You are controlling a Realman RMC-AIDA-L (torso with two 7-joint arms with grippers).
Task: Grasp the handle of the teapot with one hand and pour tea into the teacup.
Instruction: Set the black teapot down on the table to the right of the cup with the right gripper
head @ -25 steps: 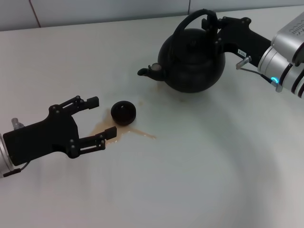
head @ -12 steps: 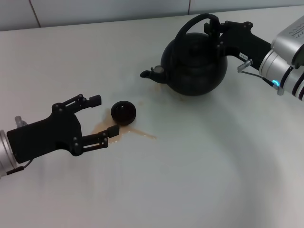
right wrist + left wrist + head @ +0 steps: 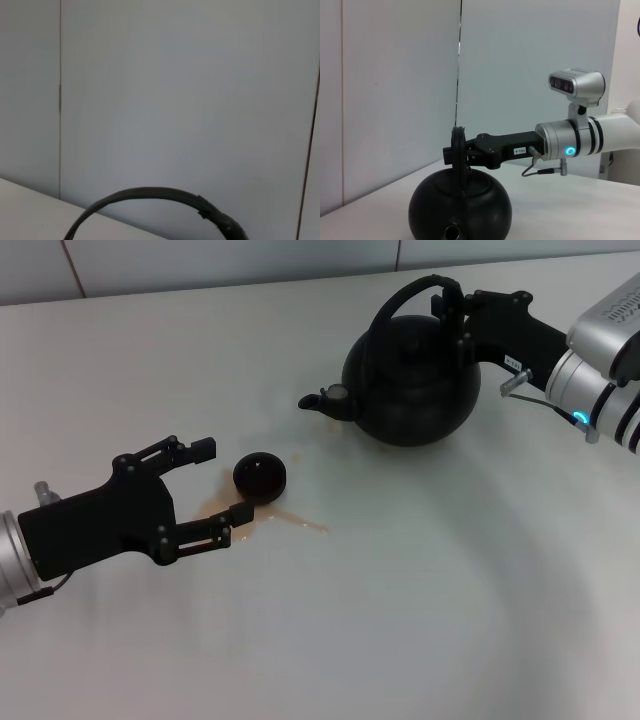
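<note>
White table [image 3: 420, 620], pale wall behind. At lower left the left gripper [image 3: 212, 490] waits spread wide beside the cup [image 3: 260, 477], amid a brown spill [image 3: 290, 520]. Upper right, the right gripper [image 3: 452, 302] clamps the handle [image 3: 400, 295] of the pot [image 3: 410, 380]. Next, I judge: set the pot down, then let go.
</note>
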